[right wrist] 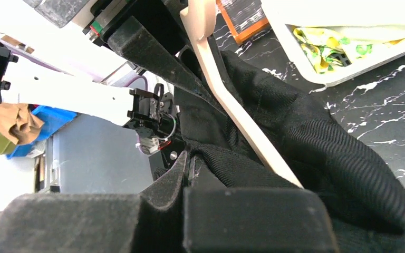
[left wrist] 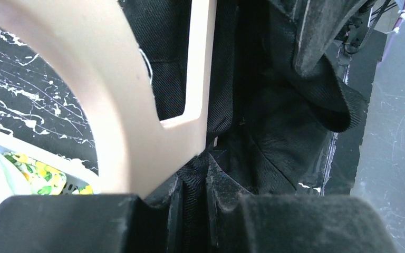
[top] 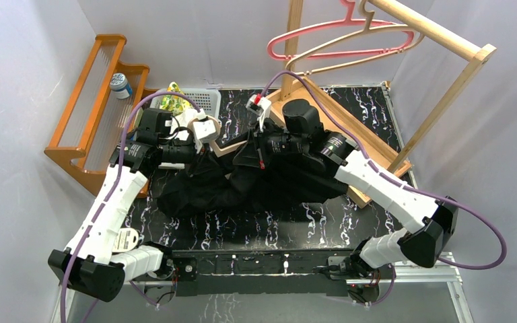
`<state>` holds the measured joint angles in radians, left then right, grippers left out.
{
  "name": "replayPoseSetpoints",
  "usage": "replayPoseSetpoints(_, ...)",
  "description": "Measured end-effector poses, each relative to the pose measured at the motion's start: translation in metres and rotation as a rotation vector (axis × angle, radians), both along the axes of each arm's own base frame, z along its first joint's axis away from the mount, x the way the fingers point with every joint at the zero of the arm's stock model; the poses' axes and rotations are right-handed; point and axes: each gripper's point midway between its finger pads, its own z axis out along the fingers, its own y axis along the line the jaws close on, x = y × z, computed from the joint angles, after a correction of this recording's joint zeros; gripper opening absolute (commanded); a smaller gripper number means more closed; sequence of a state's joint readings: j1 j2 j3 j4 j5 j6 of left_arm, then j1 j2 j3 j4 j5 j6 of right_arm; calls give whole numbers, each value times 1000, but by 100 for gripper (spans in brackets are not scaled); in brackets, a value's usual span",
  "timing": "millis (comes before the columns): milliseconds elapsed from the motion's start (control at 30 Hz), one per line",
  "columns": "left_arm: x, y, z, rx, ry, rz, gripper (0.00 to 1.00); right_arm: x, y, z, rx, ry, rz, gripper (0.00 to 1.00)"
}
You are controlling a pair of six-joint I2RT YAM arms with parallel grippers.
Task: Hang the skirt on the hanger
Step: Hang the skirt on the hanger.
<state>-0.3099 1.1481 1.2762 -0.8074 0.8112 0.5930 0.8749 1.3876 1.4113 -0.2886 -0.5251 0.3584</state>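
Note:
The black skirt (top: pixel 242 188) is held up bunched above the middle of the marbled table. A pale wooden hanger (top: pixel 225 149) pokes out of its top edge between my two grippers. In the left wrist view the hanger (left wrist: pixel 121 105) curves over the skirt (left wrist: pixel 274 105). My left gripper (left wrist: pixel 192 182) is shut on a fold of the skirt beside the hanger's arm. My right gripper (right wrist: pixel 191 164) is shut, with the skirt's edge (right wrist: pixel 253 174) pinched at its tips. The hanger's arm (right wrist: pixel 232 105) runs diagonally just past it. From above, the left gripper (top: pixel 207 149) and the right gripper (top: pixel 259 149) face each other.
A white basket (top: pixel 205 97) with yellow-green cloth stands at the back left. Beside it are an orange wooden rack (top: pixel 94 114) and a small bottle (top: pixel 120 85). A wooden clothes rail (top: pixel 444 81) at the back right carries a pink hanger (top: pixel 309 33) and a wooden hanger (top: pixel 377 47).

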Motion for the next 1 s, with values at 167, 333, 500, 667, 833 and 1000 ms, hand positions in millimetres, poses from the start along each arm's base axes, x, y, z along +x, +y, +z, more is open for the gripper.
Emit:
replayPoseSetpoints(167, -3, -3, 8, -16, -33, -13, 0, 6, -15, 13, -12, -87, -110, 18)
replayPoseSetpoints(333, -9, -4, 16, -28, -65, -22, 0, 4, -52, 47, 11, -203, -258, 49)
replayPoseSetpoints(500, -12, -4, 17, -37, -62, -28, 0, -6, -66, 67, 4, -242, -240, 56)
replayPoseSetpoints(667, -11, -5, 12, -34, -44, -31, 0, 0, -65, 62, -39, -252, -253, 60)
replayPoseSetpoints(833, -14, -5, 3, -24, -13, -43, 0, 9, -69, 61, -70, -342, -257, 61)
replayPoseSetpoints(1000, -22, -5, -8, -22, 28, -65, 0, 7, -54, 46, -111, -455, -106, 60)
